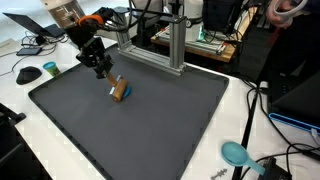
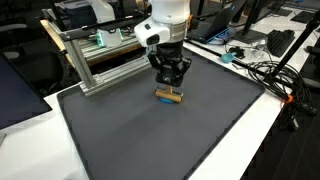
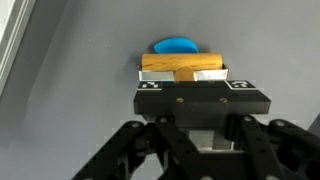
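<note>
My gripper [image 3: 183,76] is shut on the handle of a small wooden roller [image 3: 182,63], which lies crosswise just beyond the fingertips. A rounded blue piece [image 3: 175,45] shows just beyond the roller; whether the two are joined I cannot tell. In both exterior views the gripper [image 1: 106,76] [image 2: 168,86] points down over the far part of the dark mat [image 1: 150,130] [image 2: 150,140]. The wooden roller [image 1: 121,91] [image 2: 168,96] sits at its tips, at or just above the mat surface. The blue piece [image 2: 167,102] peeks out from under the roller.
An aluminium frame [image 1: 175,45] [image 2: 100,60] stands along the mat's far edge. A teal bowl-like thing [image 1: 235,153] and cables [image 1: 270,160] lie off one corner on the white table. A dark mouse [image 1: 28,74] sits beside the mat. More cables [image 2: 265,70] lie on the table.
</note>
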Tool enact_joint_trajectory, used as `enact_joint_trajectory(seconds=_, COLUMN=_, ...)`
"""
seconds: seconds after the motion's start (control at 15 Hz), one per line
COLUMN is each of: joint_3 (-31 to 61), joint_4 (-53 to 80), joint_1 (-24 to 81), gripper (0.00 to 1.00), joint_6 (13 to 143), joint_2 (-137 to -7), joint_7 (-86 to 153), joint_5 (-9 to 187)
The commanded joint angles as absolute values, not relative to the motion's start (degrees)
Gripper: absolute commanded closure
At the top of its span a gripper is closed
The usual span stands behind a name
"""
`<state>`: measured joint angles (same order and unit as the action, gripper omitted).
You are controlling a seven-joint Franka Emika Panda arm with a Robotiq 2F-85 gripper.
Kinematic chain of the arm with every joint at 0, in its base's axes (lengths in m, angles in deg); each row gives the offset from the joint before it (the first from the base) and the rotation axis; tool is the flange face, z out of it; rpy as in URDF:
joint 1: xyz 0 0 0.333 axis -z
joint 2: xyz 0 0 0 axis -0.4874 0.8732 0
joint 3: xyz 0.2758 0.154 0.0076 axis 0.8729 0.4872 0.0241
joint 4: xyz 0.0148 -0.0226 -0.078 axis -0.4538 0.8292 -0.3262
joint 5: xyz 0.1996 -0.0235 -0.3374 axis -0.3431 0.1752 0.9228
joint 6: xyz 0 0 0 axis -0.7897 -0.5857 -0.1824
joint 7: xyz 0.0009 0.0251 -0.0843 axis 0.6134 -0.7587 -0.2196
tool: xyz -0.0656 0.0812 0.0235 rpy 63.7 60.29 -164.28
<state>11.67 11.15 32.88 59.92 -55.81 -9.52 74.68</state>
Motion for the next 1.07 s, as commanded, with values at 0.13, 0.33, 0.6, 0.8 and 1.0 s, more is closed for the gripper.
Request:
enact_joint_trajectory(seconds=0.13, joint_3=10.34, joint_4=7.48, joint_1=33.64, gripper=0.78, joint_6=65.05, joint_2=-50.33, joint_7=-7.59, joint_5=76.53)
enact_joint_trajectory(seconds=0.33, joint_3=10.18, joint_4=7.50, joint_1=33.51, gripper=0.78, joint_6=65.66, joint_2=-50.32, joint_7=-7.29, joint_5=76.78)
enact_joint_trajectory(seconds=0.6, joint_3=10.04, joint_4=7.23, joint_1=33.48, gripper=0.78, joint_6=65.81, joint_2=-50.19, joint_7=-7.02, joint_5=76.88)
enact_joint_trajectory(seconds=0.8, joint_3=9.88, joint_4=6.99, joint_1=33.49, gripper=0.78, joint_6=66.00, joint_2=-50.11, joint_7=-6.78, joint_5=77.02)
enact_joint_trajectory(seconds=1.0, joint_3=9.68, joint_4=6.50, joint_1=33.59, gripper=0.78, joint_6=66.06, joint_2=-49.94, joint_7=-6.46, joint_5=77.01)
